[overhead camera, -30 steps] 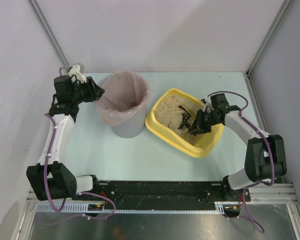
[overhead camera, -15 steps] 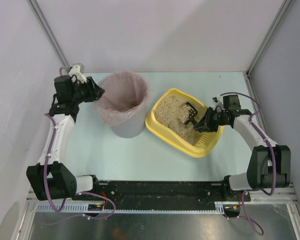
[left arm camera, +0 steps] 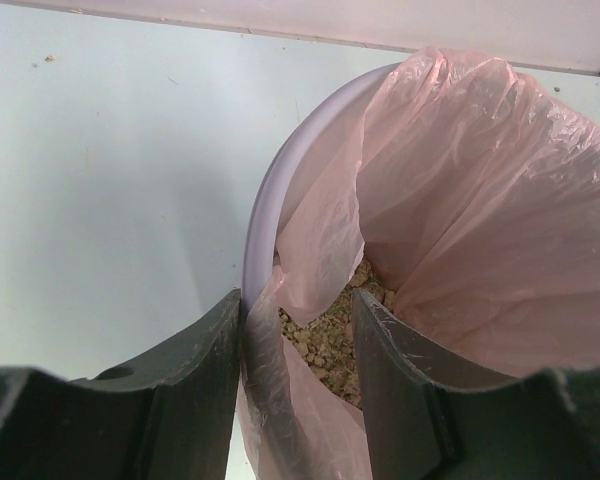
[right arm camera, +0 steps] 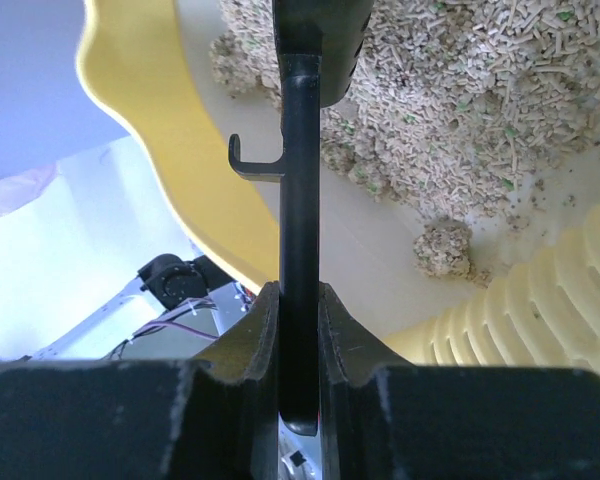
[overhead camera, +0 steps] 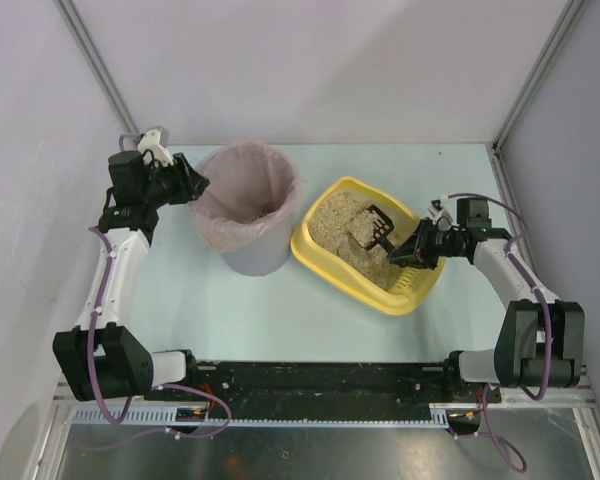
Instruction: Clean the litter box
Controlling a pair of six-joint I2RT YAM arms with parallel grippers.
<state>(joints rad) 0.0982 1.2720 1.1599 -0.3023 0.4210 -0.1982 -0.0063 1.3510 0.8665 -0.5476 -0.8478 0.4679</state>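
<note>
The yellow litter box [overhead camera: 315,250] sits right of centre and holds beige litter. My right gripper [overhead camera: 420,248] is over its slotted right end, shut on the handle of the black scoop [overhead camera: 377,225], whose head is over the litter. In the right wrist view the handle [right arm camera: 300,180] runs straight up from my gripper [right arm camera: 300,330], over the yellow rim [right arm camera: 170,130] and the litter. A litter clump [right arm camera: 442,248] lies on the bare box floor. My left gripper [overhead camera: 195,185] straddles the left rim of the grey bin [overhead camera: 250,255].
In the left wrist view my gripper [left arm camera: 298,330] straddles the bin rim [left arm camera: 270,190] and the pink liner [left arm camera: 480,200], with litter at the bin's bottom. Grey walls enclose the pale table [overhead camera: 230,310] at the back and both sides.
My right gripper has risen a little with the scoop. The scoop head has barely moved. The left arm has not moved.
</note>
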